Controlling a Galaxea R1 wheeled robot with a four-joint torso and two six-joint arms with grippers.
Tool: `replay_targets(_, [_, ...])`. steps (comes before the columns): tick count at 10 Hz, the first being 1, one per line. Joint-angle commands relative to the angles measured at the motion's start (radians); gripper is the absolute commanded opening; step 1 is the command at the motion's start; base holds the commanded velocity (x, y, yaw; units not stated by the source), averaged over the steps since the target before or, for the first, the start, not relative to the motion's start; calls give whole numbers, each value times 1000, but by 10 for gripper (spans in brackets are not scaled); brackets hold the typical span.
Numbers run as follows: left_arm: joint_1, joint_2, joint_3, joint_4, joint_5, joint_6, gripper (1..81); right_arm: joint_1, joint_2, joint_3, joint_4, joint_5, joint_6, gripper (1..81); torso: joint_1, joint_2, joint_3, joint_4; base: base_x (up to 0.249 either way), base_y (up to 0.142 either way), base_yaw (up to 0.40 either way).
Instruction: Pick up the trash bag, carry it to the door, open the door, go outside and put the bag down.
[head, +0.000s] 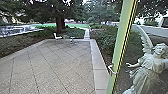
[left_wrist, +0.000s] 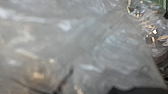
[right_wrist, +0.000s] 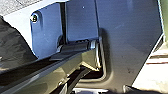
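Trash bag (left_wrist: 82, 47): translucent, creased plastic, close to the left wrist camera. Left gripper: grip state cannot be determined. Paved patio (head: 50, 65): extends from near left to far centre; white chair (head: 57, 37) at its far end. Green door frame (head: 120, 40): near right, handle (head: 112, 70) attached. Winged statue (head: 150, 65): right of frame. Right gripper: state cannot be determined.

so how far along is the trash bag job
Picking up looks done: the bag's clear plastic shows close up in the left wrist view. The door also looks open, its handle beside the view onto the paved yard. Carrying it out seems under way. Left, apparently: getting clear of the nearby door and setting the bag down.
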Motion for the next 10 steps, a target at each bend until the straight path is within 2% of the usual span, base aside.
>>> replay_targets(1, [-48, -3, 1, 0, 75, 2, 10, 41, 17, 22, -18, -49, -10, 811, 0, 0, 0, 0, 95, 0, 0])
replay_targets(10, [-48, -2, 1, 0, 75, 2, 10, 42, 19, 22, -21, -51, -10, 811, 1, 1, 0, 0, 94, 0, 0])
